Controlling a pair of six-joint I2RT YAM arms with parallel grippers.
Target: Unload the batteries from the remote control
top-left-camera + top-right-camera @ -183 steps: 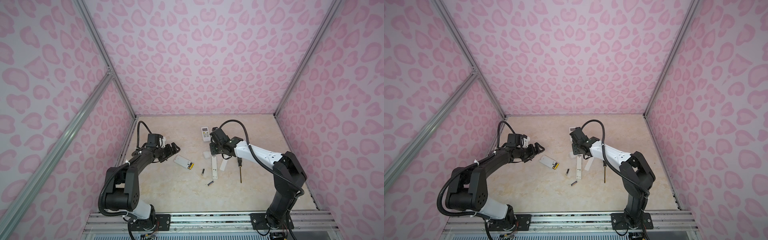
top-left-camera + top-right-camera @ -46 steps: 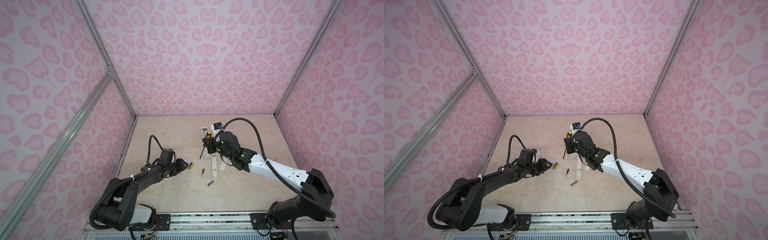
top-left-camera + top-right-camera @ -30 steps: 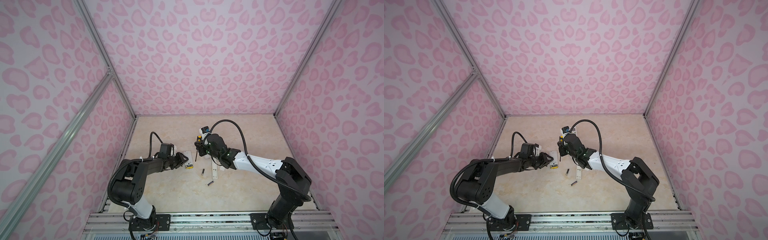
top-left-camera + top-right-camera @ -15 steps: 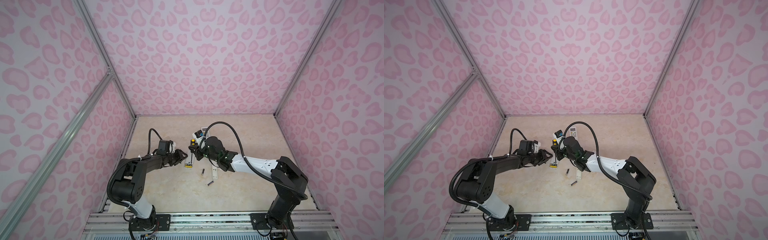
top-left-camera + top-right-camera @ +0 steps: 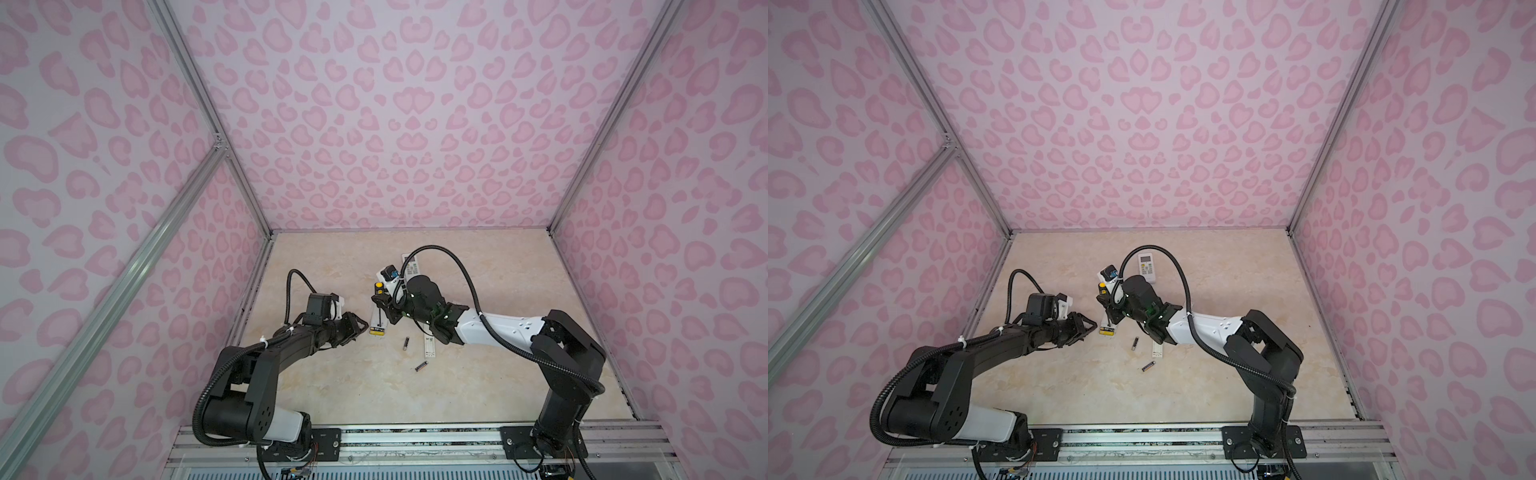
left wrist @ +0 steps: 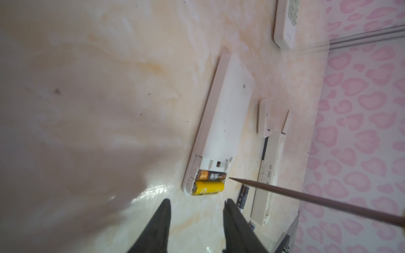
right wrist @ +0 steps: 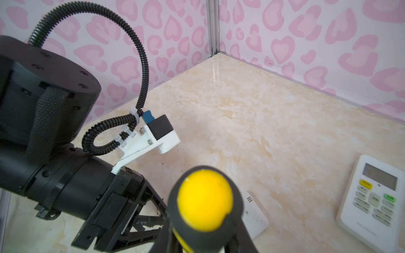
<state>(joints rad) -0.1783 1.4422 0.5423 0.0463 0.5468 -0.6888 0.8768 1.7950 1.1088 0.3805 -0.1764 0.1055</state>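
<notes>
Prying looks to be the step in hand: the right fingers (image 5: pixel 390 318), clamped on the screwdriver (image 6: pixel 306 197), hold its tip just beside the black battery (image 6: pixel 211 176). It lies next to the yellow battery (image 6: pixel 209 187) in the open bay of the remote (image 6: pixel 223 114), just ahead of the left fingers (image 6: pixel 163 219). Next the tip probably must slip under a battery end and lever it up while the left fingers, apart and low over the table (image 6: pixel 87 109), steady the remote; both arms reach inward, nearly level.

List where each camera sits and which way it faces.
Both top views: high over the bases, looking down at the table, left arm and right arm.
Left wrist: behind the left pincer, facing the open remote.
Right wrist: above the right pincer, facing the left arm.
Shared: the screwdriver shows in every view.
</notes>
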